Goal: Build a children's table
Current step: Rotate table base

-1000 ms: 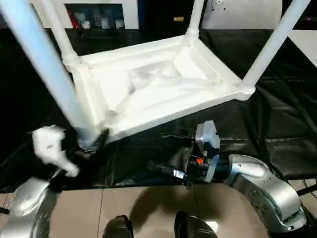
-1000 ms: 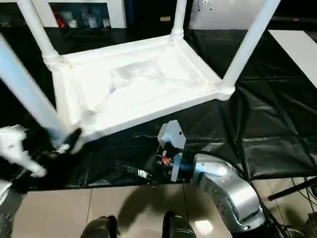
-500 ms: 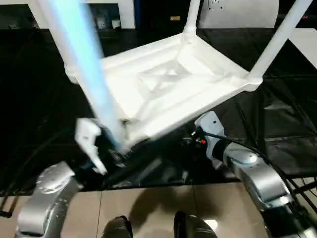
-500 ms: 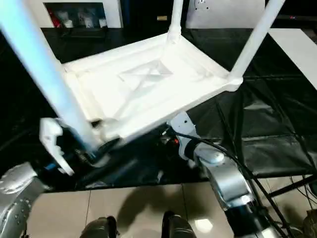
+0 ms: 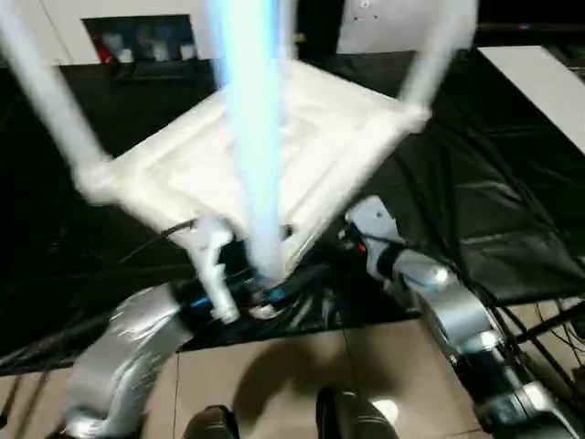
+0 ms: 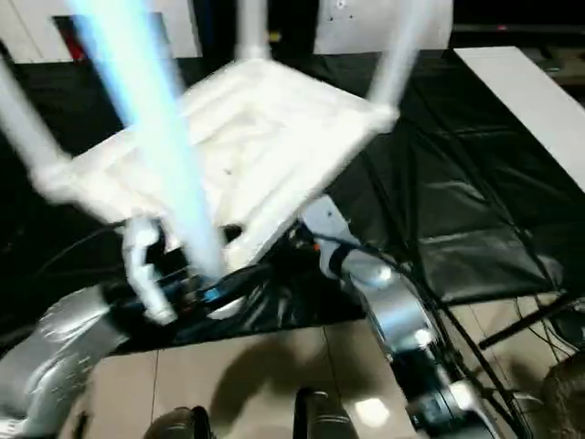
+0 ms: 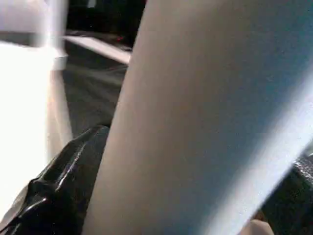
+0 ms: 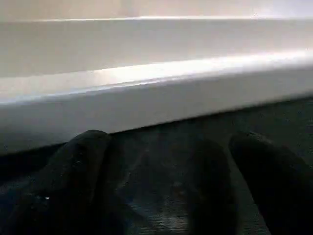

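The children's table (image 5: 302, 137) lies upside down on the floor sheet (image 5: 475, 210), legs up; the left gripper (image 5: 260, 291) is at its near corner leg (image 5: 251, 137), the right gripper (image 5: 352, 240) beside its near edge, the cabinet (image 5: 137, 37) behind it.

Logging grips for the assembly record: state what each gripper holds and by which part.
Left gripper clasps the table's near leg close to its socket end. Right gripper is open beside the tabletop's edge, holding nothing.

The upturned children's table (image 5: 302, 137) has swung round, its near leg (image 5: 251, 137) now upright at centre.
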